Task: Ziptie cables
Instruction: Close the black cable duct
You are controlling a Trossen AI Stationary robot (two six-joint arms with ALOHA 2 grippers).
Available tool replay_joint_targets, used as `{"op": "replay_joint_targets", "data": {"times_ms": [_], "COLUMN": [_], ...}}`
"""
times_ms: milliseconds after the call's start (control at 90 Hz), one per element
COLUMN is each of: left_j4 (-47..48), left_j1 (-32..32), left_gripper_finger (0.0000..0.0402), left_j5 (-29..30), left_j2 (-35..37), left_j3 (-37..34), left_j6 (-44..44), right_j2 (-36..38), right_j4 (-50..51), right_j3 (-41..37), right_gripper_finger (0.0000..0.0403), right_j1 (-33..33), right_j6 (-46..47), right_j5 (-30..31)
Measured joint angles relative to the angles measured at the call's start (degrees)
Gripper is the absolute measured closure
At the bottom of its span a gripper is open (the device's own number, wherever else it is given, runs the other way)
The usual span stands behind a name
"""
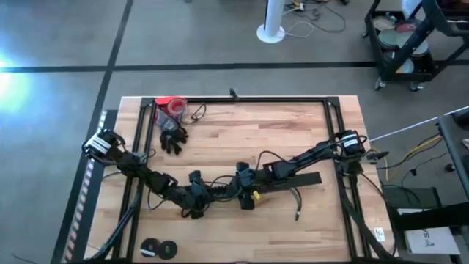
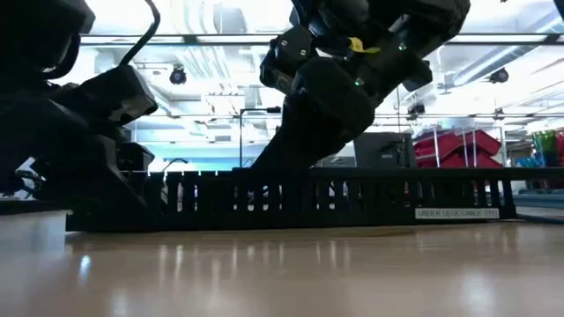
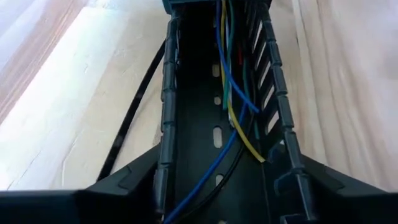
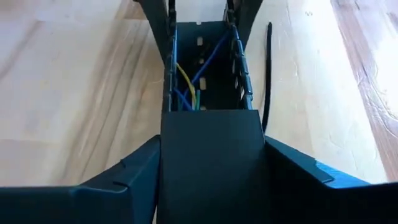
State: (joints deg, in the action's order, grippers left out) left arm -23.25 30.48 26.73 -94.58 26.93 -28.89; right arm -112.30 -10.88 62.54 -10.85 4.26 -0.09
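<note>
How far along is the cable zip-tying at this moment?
Done: the cables already lie inside the slotted black duct. In hand: the left claw and right claw both straddle the duct mid-table, the right one over a flat black cover. Left: no zip tie is seen around the wires; a loose black strip lies beside the duct.

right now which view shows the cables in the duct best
The left wrist view: cables run plainly inside the slotted duct. The right wrist view shows them shorter, partly covered; high and low views barely resolve them.
</note>
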Motion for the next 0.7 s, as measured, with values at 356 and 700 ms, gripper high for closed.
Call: {"op": "replay_joint_targets", "data": {"times_ms": [356,700], "left_j4": [1.4,-1.0], "left_j1": [0.0,-0.3], "left_gripper_finger": [0.0174,0.0173], "left_j5": [1.4,3.5], "left_j2": [0.0,-0.1], "left_j3": [0.1,-0.4], "left_j6": [-0.7,1.3], "right_j2": [0.1,-2.9], "right_j4": [0.8,2.5], "right_j3": [0.1,4.4], "right_gripper_finger": [0.0185,0.0181], "right_j1": [0.1,0.0], "right_j6": [-1.2,-0.3], "right_j5": [-3.1,-2.1]}}
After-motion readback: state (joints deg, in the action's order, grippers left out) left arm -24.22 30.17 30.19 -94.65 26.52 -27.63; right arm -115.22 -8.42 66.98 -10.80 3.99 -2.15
